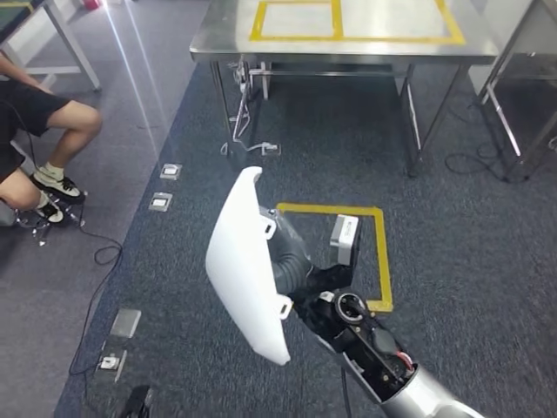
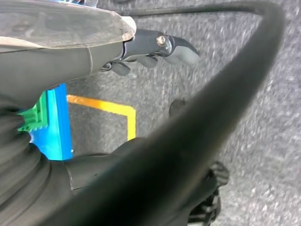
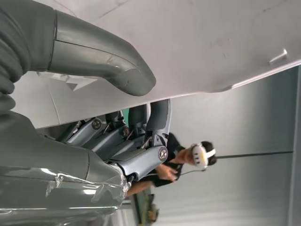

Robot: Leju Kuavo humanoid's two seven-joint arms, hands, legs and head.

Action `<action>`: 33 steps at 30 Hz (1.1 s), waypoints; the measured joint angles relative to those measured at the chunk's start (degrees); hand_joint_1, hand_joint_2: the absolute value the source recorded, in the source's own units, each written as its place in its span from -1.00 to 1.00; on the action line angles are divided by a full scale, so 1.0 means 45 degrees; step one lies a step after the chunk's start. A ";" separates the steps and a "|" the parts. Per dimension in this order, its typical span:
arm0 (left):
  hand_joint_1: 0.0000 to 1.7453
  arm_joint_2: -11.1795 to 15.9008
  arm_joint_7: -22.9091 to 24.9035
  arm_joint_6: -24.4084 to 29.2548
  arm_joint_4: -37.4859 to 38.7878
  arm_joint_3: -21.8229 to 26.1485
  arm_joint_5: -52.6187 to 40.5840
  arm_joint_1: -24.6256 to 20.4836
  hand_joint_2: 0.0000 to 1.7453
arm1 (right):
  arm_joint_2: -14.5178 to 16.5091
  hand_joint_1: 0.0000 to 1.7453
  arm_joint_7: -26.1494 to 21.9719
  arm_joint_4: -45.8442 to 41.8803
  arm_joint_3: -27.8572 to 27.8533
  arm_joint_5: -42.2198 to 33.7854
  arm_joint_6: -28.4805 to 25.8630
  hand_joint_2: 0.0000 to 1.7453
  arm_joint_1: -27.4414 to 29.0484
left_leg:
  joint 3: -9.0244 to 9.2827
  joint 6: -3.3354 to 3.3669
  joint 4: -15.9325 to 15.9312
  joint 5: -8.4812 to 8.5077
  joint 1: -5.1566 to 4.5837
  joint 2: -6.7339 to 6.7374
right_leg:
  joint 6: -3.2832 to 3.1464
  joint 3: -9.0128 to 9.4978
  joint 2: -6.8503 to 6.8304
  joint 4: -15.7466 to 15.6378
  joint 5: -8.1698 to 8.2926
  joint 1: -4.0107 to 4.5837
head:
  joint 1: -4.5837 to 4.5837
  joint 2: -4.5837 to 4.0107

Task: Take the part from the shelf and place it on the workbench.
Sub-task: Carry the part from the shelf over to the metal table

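Right robot hand (image 1: 309,283) grips a curved white part (image 1: 246,266), thumb on one face and fingers on the other (as the right wrist view shows), carrying it edge-up over the carpet. Left robot hand (image 2: 156,47) hangs with fingers loosely apart, empty. Far ahead stands the steel worktop (image 1: 368,43), its yellow-taped rectangle (image 1: 296,19) the likely destination.

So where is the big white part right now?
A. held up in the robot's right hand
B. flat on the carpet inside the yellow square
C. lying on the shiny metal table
A: the right hand grips the white part above the carpet, short of the workbench.
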 joint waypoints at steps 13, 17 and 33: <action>-1.00 -0.0061 0.0049 0.0019 0.0000 0.0001 -0.0018 0.0026 1.00 | 0.0019 1.00 -0.0020 -0.0041 -0.0075 0.0002 0.0027 1.00 -0.0002 | -0.2460 0.0401 0.1224 0.1115 -0.0406 0.0215 | -0.0780 0.1658 -0.0012 -0.0327 -0.0984 0.0418 | -0.0852 0.0000; -1.00 -0.0024 0.0080 0.0033 0.0004 0.0001 -0.0039 0.0007 1.00 | 0.0021 1.00 -0.0024 -0.0056 -0.0109 0.0006 0.0036 1.00 -0.0012 | -0.1923 0.0601 0.0209 0.1326 -0.0541 0.0207 | -0.0568 0.2105 -0.0008 -0.0372 -0.1236 0.0485 | -0.0916 0.0000; -1.00 -0.0125 0.0164 0.0109 0.0004 0.0006 -0.0010 -0.0072 1.00 | -0.0027 1.00 -0.0043 -0.0073 -0.0177 0.0008 0.0051 1.00 -0.0027 | 0.0876 0.0433 0.0591 -0.0858 -0.0517 -0.0006 | -0.0745 -0.0814 -0.0059 0.0128 0.1031 0.0569 | -0.0287 0.0000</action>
